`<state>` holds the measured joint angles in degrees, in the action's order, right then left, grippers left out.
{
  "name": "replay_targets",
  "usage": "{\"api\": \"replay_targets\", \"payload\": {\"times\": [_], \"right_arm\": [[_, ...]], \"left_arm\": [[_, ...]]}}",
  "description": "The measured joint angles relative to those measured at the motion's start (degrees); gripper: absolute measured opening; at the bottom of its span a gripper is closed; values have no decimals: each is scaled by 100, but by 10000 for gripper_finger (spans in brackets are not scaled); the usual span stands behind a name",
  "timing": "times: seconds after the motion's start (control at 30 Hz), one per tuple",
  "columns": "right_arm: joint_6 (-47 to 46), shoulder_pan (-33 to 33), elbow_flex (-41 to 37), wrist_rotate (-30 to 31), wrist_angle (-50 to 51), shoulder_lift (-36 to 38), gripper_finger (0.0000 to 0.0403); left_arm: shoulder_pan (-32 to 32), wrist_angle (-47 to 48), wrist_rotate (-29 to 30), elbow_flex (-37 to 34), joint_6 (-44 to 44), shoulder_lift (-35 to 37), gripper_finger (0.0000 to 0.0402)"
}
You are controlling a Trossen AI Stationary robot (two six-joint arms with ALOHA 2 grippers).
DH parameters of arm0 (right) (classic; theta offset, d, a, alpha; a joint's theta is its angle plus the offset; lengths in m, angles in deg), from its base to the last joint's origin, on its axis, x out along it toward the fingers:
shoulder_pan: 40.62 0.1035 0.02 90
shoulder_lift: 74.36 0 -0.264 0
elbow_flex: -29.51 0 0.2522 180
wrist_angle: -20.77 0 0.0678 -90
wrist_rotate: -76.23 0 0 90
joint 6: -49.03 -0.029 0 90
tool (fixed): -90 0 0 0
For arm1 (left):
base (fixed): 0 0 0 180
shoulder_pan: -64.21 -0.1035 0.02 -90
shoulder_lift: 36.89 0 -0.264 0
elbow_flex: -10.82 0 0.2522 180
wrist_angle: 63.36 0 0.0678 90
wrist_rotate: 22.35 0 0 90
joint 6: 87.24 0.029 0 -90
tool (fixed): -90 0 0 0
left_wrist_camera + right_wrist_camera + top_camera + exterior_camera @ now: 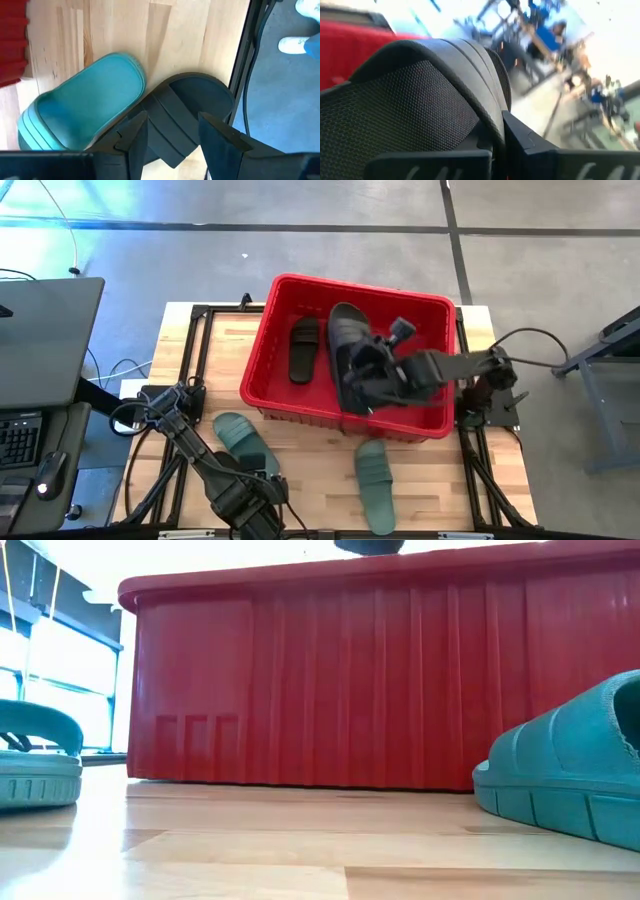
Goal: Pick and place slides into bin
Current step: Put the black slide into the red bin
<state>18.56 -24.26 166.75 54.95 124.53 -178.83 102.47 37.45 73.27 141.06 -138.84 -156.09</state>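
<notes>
Right gripper (368,380) clamped on black slide (350,340), held over bin (262,355) interior for drop-in. Left gripper (172,137) at table's 7 o'clock, fingers apart straddling another black slide (192,107); teal slide (87,107) touching at its side.

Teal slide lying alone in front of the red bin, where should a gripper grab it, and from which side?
Probably from straight above, closing across the teal slide at its raised strap. It lies flat, strap up, with both long sides clear on the table.
</notes>
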Motion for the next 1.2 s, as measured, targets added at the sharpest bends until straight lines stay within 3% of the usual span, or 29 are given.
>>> {"api": "replay_targets", "payload": {"times": [0.23, 0.57, 0.8, 0.9, 1.07, 1.2], "right_arm": [[-323, -996, -1421, -872, 1, 556, 0], [-1317, -1652, -4312, -897, -179, 2243, 0], [647, -2382, -5799, -1444, -2172, 2549, 0], [843, -2718, -6327, -1659, -2837, 2514, 0], [923, -3143, -7059, -2037, -3068, 2511, 6], [1205, -3447, -7528, -2779, -3286, 2511, 24]], "left_arm": [[0, -9, -1, 0, -305, 0, 156], [-5, -9, 398, 0, -279, 0, 156], [-148, -21, 492, 0, -217, 0, 156], [-193, -34, 476, 0, -210, 0, 156], [-187, -53, 400, 0, -251, 0, 156], [-184, -75, 382, 0, -268, 0, 156]]}}
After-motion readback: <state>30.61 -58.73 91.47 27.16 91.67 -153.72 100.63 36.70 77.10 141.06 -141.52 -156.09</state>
